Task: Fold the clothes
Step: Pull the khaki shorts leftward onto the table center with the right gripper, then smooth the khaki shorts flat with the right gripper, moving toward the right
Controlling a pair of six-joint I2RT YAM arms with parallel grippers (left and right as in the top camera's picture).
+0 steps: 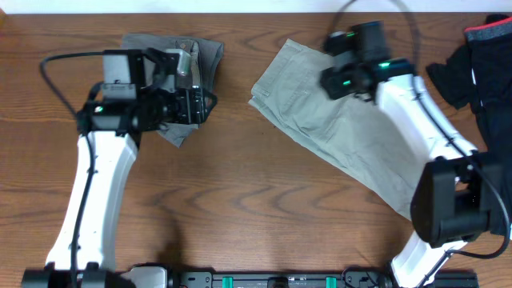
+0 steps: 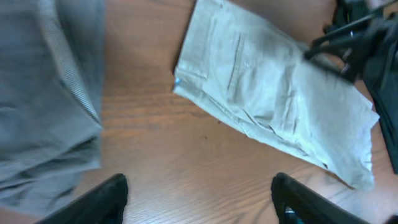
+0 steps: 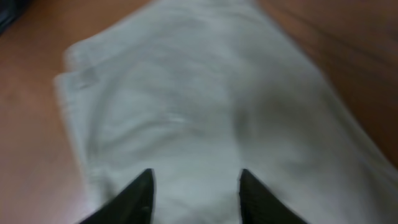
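The grey shorts point(image 1: 204, 52) lie bunched at the table's back left, partly under my left arm; the left wrist view shows them point(image 2: 50, 93) filling its left side. The pale khaki trousers point(image 1: 352, 140) lie folded in a long strip, slanting from the back centre toward the front right point(image 2: 273, 93). My left gripper point(image 1: 198, 100) point(image 2: 199, 186) hangs open over bare wood, just right of the shorts, holding nothing. My right gripper point(image 1: 332, 76) point(image 3: 196, 180) is open above the waist end of the trousers point(image 3: 199, 93), with only cloth showing between its fingers.
A heap of dark garments point(image 1: 480, 64) with a red-trimmed edge lies at the back right corner, close to the right arm, and shows at the right edge of the left wrist view point(image 2: 385, 81). Bare brown tabletop point(image 1: 240, 200) spans the front and the gap between the two garments.
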